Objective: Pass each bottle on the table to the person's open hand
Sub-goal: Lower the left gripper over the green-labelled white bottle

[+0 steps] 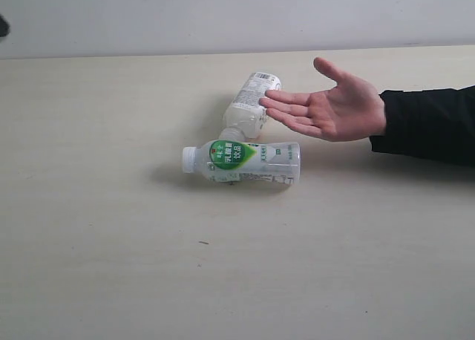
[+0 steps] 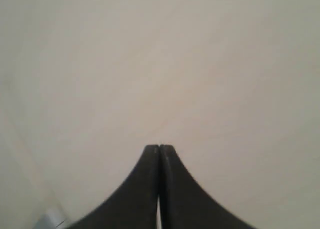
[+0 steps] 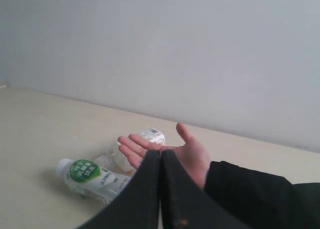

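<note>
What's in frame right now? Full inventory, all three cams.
green-label bottle: 1, whitish with white cap, lying on its side mid-table, cap toward the left of the exterior view
white-label bottle: 1, whitish, lying on its side just behind the first, by the hand's fingertips
table: 1, pale cream, under everything
wall: 1, grey-white, behind the table
open hand: 1, bare, palm up, reaching in from the right of the exterior view
sleeve: 1, black, on that arm
left end effector: 1, black, shut, empty, over a bare pale surface
right end effector: 1, black, shut, empty, facing hand and bottles
</note>
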Action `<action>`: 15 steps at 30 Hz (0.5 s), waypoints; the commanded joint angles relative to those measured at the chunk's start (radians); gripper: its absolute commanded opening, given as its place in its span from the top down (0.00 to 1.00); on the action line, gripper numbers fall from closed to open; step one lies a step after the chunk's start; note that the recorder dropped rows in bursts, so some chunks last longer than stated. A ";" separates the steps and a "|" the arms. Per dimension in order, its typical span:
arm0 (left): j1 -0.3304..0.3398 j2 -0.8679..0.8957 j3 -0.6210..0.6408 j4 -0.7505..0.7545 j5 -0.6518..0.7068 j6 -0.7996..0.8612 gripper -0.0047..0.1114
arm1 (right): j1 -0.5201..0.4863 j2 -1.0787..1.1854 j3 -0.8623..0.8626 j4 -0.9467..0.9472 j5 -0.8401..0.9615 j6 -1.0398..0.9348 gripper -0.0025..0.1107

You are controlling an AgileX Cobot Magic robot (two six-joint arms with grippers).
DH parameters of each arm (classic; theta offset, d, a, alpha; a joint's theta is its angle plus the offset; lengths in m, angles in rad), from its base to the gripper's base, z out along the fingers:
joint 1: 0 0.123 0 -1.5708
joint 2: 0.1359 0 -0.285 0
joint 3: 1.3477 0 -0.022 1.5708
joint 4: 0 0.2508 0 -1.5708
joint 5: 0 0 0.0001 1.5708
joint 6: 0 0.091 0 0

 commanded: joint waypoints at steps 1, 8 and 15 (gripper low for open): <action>-0.063 0.107 -0.185 -0.526 0.050 0.225 0.96 | 0.004 -0.004 0.004 0.001 -0.011 0.000 0.98; -0.414 0.175 -0.203 -0.679 -0.286 0.603 0.96 | 0.004 -0.004 0.004 0.001 -0.011 0.000 0.98; -0.496 0.315 -0.208 -0.615 -0.271 0.616 0.96 | 0.004 -0.004 0.004 0.001 -0.011 0.000 0.98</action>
